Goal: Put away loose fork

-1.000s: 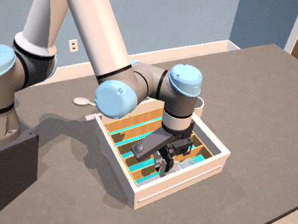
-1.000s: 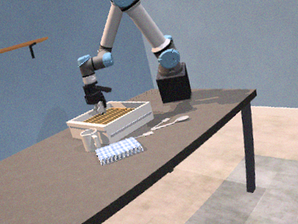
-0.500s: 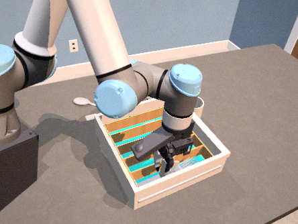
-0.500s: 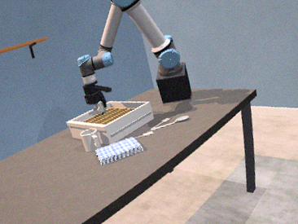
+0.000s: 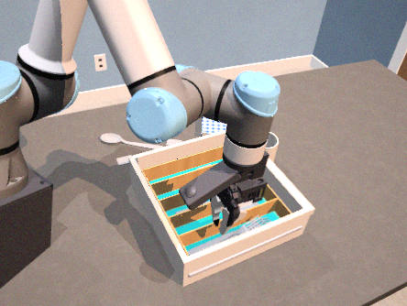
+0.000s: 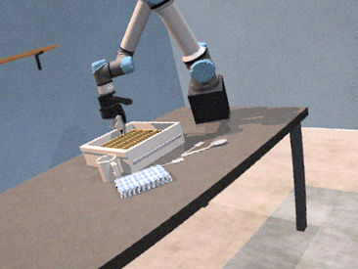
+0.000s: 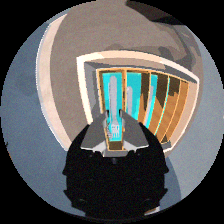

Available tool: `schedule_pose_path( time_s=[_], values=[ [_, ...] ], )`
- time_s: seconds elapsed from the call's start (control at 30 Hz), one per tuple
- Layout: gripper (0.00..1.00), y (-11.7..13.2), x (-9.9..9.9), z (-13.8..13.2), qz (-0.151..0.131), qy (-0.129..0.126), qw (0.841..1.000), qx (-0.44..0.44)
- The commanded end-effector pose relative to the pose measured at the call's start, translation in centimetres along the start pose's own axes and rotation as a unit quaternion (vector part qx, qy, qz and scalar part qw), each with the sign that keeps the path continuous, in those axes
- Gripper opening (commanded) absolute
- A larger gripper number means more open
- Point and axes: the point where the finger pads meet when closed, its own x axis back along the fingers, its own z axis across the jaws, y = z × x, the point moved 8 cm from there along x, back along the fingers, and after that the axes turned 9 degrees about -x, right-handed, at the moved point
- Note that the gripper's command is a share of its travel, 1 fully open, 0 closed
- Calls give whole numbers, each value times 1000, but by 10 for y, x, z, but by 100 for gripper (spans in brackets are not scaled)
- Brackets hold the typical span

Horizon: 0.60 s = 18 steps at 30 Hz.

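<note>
Over the tray:
Top view: you saw the gripper (image 5: 223, 215) low over the tray (image 5: 249, 249), above its nearest slot.
Exterior view: your mug (image 6: 107, 168) stood beside the tray.
Wrist view: your fingers stood slightly parted; the fork (image 7: 114, 126) lay between them, along the slot, grip uncertain.
</note>
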Motion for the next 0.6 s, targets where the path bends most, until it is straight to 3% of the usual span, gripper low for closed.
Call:
schedule_pose_path(
  time_s=[0.0,0.2,0.27,0.57],
  values=[
    [14,-1,29,0,0,0,1000,0],
    [14,-3,64,-1,0,0,1000,0],
    [14,-3,64,-1,0,0,1000,0],
    [14,-5,99,-1,0,0,1000,0]
  ],
)
